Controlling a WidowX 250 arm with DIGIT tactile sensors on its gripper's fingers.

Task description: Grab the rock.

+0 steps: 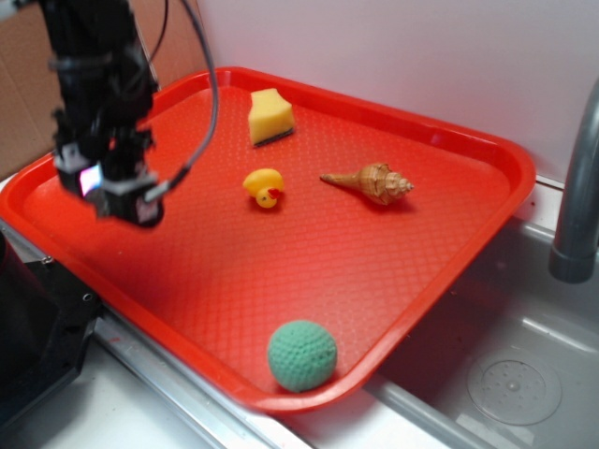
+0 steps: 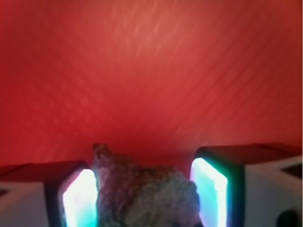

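The rock (image 2: 142, 191), a rough brown-grey lump, fills the gap between my gripper's (image 2: 144, 201) two glowing pads (image 2: 78, 201) in the wrist view, touching both. The gripper is shut on it, with blurred red tray floor behind. In the exterior view the gripper (image 1: 120, 198) hangs over the left part of the red tray (image 1: 393, 281), near its left rim. The rock itself is hidden there behind the fingers.
On the tray lie a yellow sponge (image 1: 270, 116) at the back, a yellow duck (image 1: 264, 187) in the middle, a tan spiral seashell (image 1: 372, 181) to its right and a green ball (image 1: 301, 355) at the front rim. A grey faucet (image 1: 578, 187) and metal sink (image 1: 510, 379) are on the right.
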